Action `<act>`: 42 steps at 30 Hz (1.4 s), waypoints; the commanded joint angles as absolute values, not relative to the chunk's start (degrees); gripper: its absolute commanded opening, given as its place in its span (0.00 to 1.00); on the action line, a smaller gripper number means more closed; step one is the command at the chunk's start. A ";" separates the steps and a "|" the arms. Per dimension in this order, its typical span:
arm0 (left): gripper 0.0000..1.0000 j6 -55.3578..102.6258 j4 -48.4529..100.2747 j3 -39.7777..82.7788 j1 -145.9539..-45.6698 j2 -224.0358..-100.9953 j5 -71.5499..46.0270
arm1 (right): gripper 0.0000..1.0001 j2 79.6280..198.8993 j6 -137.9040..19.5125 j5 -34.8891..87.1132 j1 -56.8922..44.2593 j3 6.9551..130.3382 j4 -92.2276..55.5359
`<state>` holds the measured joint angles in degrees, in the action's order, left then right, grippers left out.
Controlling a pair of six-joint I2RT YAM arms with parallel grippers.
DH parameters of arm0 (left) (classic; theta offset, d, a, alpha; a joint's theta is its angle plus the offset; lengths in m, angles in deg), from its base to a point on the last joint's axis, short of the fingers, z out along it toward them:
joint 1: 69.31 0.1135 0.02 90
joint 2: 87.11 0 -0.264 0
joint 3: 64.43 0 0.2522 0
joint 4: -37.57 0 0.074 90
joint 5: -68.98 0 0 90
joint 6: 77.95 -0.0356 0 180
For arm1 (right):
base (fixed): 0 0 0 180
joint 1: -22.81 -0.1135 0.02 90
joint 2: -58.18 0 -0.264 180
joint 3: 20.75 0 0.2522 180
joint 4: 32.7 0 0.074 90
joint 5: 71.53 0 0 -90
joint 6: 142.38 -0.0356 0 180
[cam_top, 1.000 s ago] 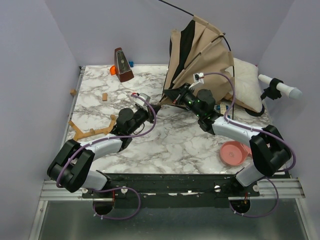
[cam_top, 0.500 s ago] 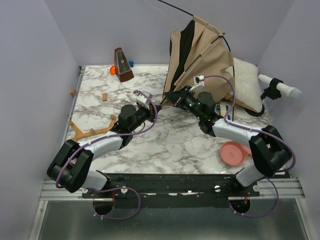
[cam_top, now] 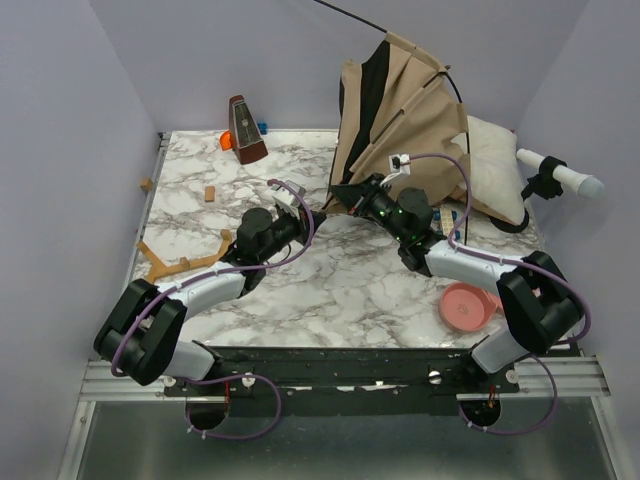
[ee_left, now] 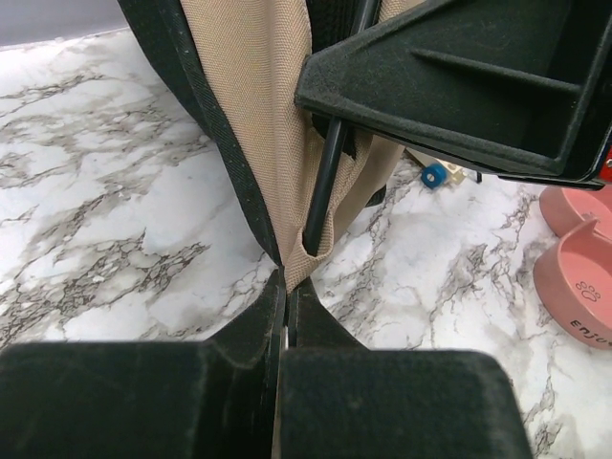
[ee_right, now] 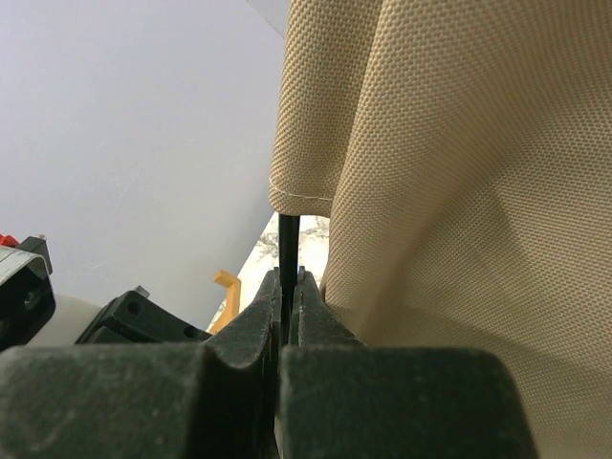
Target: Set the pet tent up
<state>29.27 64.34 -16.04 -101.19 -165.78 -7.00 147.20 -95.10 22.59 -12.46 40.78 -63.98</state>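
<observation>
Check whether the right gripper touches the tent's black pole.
Touching. Right wrist view: the right gripper pinches the black pole just below the pet tent's tan hem.

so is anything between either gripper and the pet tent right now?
Nothing visible. Both are on the pet tent: the left gripper is shut on its tan bottom corner, right beside the pole pocket, and the right gripper is shut on the thin black pole just below the fabric hem.
</observation>
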 commanded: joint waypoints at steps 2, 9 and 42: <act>0.00 30.62 63.88 -15.33 -101.06 -165.31 -2.29 | 0.00 148.61 -91.02 16.26 -10.97 39.12 -66.06; 0.00 30.27 62.51 -13.56 -99.97 -165.33 -1.95 | 0.00 148.10 -90.13 18.03 -11.16 36.35 -63.48; 0.58 25.46 53.78 -9.74 -99.86 -166.18 0.91 | 0.00 148.73 -92.16 21.19 -11.46 35.57 -61.04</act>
